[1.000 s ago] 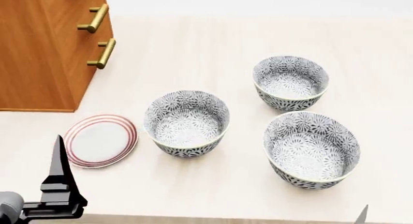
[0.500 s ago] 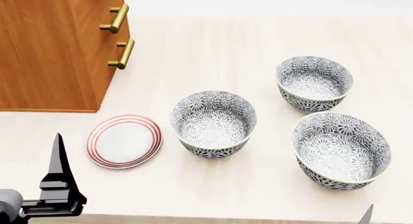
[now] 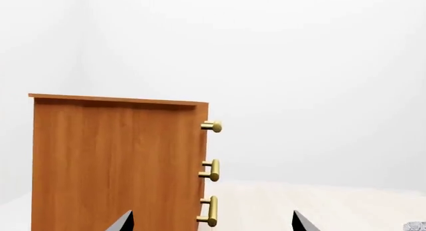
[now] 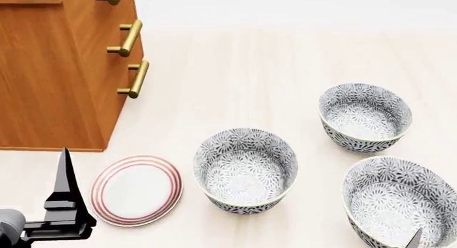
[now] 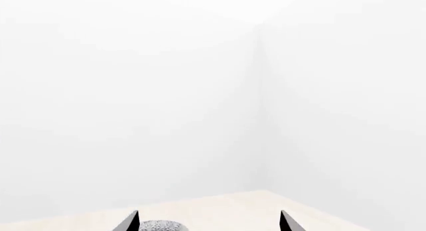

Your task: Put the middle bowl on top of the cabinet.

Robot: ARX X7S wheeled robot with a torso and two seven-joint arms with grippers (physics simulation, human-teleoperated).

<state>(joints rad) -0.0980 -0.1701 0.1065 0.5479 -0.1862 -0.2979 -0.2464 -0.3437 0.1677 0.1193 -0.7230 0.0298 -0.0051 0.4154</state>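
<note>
sitting untouched, middle bowl [image 4: 245, 171], beside cabinet [image 4: 53, 76]

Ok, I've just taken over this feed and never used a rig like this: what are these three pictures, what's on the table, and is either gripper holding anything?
These are simulator renders from a two-armed wheeled robot. One picture is from its head camera, looking down over the table. The other two come from cameras near each gripper, looking out between the fingertips.

On the table stand the tall wooden cabinet with brass handles, a flat red-ringed plate, and three patterned bowls. The middle bowl, nearest the plate, is the one to go on top of the cabinet.

The left gripper faces the cabinet; its fingertips are apart with nothing between them. The right gripper is likewise open and empty, with a bowl's rim just visible beyond it. Nothing is held yet.
</note>
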